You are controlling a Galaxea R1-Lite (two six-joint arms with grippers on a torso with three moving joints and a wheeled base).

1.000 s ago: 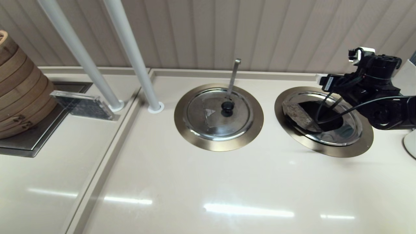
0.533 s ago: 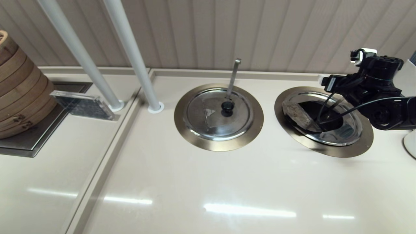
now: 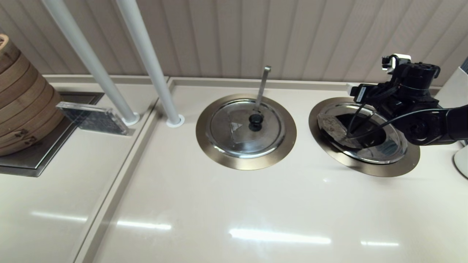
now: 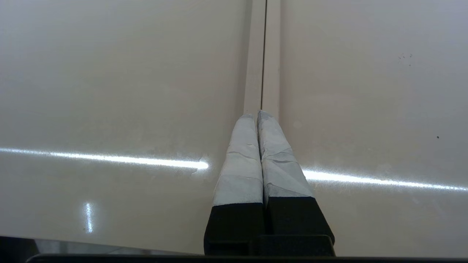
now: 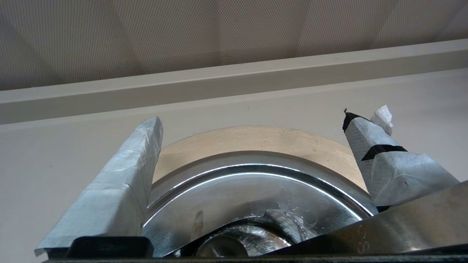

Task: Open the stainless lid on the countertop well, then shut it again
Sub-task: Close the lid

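Observation:
The stainless lid [image 3: 393, 146] lies flat in the countertop well, ringed by its bronze-gold collar [image 3: 365, 170], at the right of the head view. Its grey-brown patch [image 3: 332, 128] sits near the left rim. My right gripper [image 3: 356, 95] hovers just above the lid's far part, and the arm hides the knob. In the right wrist view the gripper [image 5: 252, 118] is open, its taped fingers [image 5: 120, 175] spread wide over the lid [image 5: 226, 190] and collar [image 5: 256, 140], holding nothing. My left gripper [image 4: 257, 115] is shut, parked over a counter seam.
A like lid [image 3: 239, 131] with a black knob [image 3: 256, 119] and a ladle handle [image 3: 262, 86] fills the middle well. A steel handle [image 5: 402, 223] crosses close under the right wrist. Two white posts [image 3: 146, 54], bamboo steamers [image 3: 22, 98] and a white object [image 3: 461, 160] stand around.
My right arm has shifted a little to the left over the lid, after drifting slightly right. The lid has stayed flat in the well.

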